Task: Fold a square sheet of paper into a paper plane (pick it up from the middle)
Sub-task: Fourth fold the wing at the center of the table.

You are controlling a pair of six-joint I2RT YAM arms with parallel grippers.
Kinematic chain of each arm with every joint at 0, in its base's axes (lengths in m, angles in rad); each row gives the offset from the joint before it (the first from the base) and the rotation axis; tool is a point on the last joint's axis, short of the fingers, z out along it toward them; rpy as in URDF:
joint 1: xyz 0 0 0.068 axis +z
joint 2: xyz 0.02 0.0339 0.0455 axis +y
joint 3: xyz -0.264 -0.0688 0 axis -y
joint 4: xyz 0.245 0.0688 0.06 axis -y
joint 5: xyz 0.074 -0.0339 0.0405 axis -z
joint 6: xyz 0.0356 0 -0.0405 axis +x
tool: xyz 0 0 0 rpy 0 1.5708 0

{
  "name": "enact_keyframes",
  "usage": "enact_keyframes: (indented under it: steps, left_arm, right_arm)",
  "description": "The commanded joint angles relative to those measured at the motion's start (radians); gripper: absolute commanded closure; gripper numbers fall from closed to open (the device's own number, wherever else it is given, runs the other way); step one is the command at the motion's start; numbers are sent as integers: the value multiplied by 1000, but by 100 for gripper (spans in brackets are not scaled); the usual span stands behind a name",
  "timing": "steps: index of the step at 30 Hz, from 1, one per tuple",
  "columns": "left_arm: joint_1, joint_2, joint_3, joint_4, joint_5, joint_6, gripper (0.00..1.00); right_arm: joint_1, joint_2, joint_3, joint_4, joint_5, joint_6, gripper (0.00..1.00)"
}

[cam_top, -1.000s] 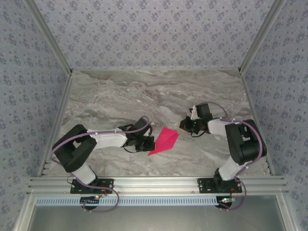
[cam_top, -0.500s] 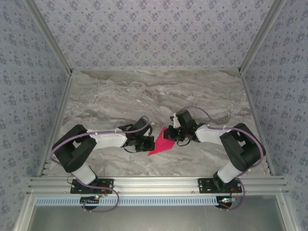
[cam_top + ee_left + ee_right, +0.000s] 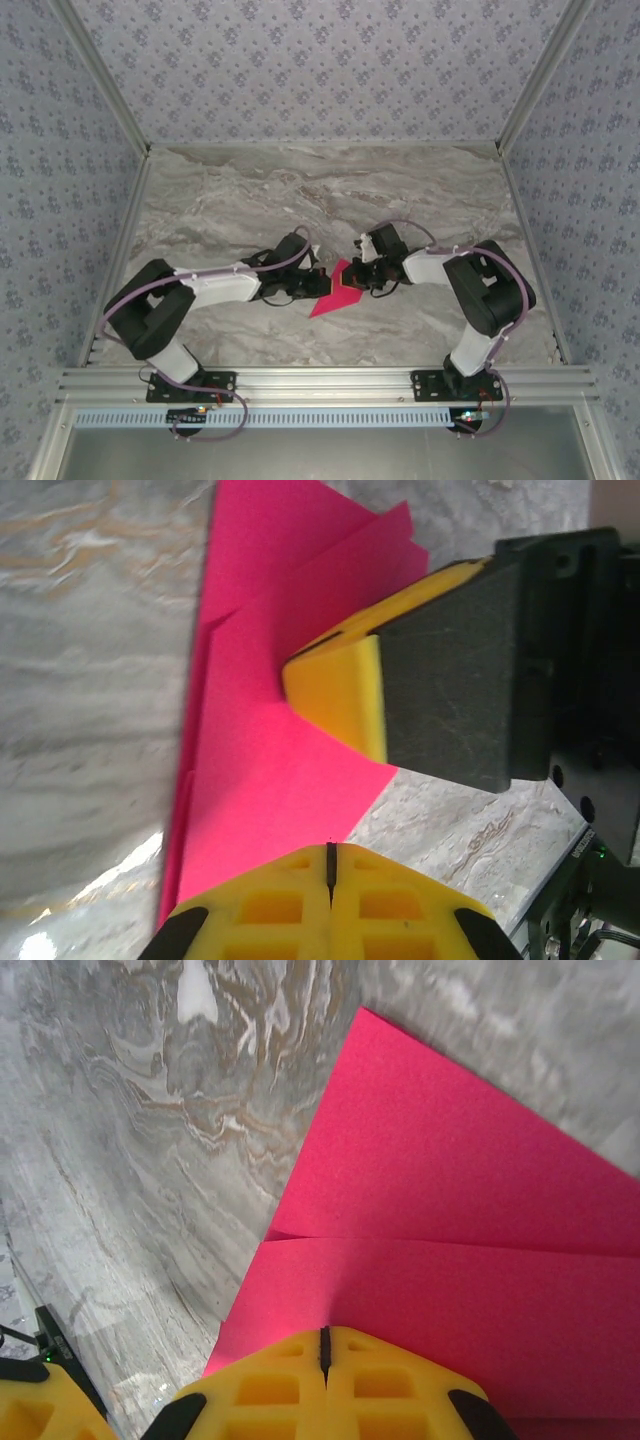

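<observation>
The magenta sheet of paper [image 3: 333, 297] lies on the marble table between the two arms, folded into a narrow pointed shape with layered flaps. Its point faces the near edge. My left gripper [image 3: 318, 286] is shut, and its tip hovers above the paper's [image 3: 270, 770] left side with nothing between the fingers [image 3: 329, 852]. My right gripper [image 3: 357, 278] is shut too. Its tip [image 3: 323, 1332] presses down on the upper flap of the paper [image 3: 440, 1220], beside a crease. The right gripper's yellow finger [image 3: 345, 695] sits on the paper, opposite my left one.
The marble table [image 3: 300, 190] runs back to patterned walls on three sides. An aluminium rail [image 3: 320, 380] with both arm bases lines the near edge. The left gripper's black body [image 3: 30, 1405] sits close to the paper's left corner.
My right arm swung left from the table's right side and set its shut tip on the paper. My left gripper rose above the paper's left side.
</observation>
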Motion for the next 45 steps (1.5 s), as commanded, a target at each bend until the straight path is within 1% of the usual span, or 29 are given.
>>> enact_keyframes:
  steps: [1,8,12,15,20,28,35,40,42,43,45]
  left_arm:
    - [5,63,52,31,36,50,96]
    - [13,156,85,14,45,67,97]
    - [18,170,48,14,63,64,97]
    - [17,162,4,-5,83,71,98]
    - [18,99,-100,-20,114,71,99]
    - [15,-48,-226,-108,113,86,100]
    - [18,-163,-235,-227,43,103,100]
    - [18,-215,-171,-242,-9,90,100]
    - [20,-228,-130,-238,-50,71,95]
    - [19,-232,-107,-236,-71,63,88]
    - [20,-235,-68,-239,-124,43,71]
  right_arm:
    - [-26,40,10,-77,21,-76,100]
    - [-26,42,9,-101,17,-89,99]
    - [-27,51,20,-132,37,-94,99]
    - [-33,64,41,-193,76,-100,99]
    - [-52,82,53,-234,102,-95,99]
    - [-63,93,64,-262,120,-97,100]
    - [-63,84,72,-268,112,-93,99]
    - [-52,27,96,-235,40,-49,96]
    - [-46,-15,116,-232,27,-15,94]
    - [-47,-40,120,-233,34,5,89]
    - [-52,-92,111,-228,77,63,77]
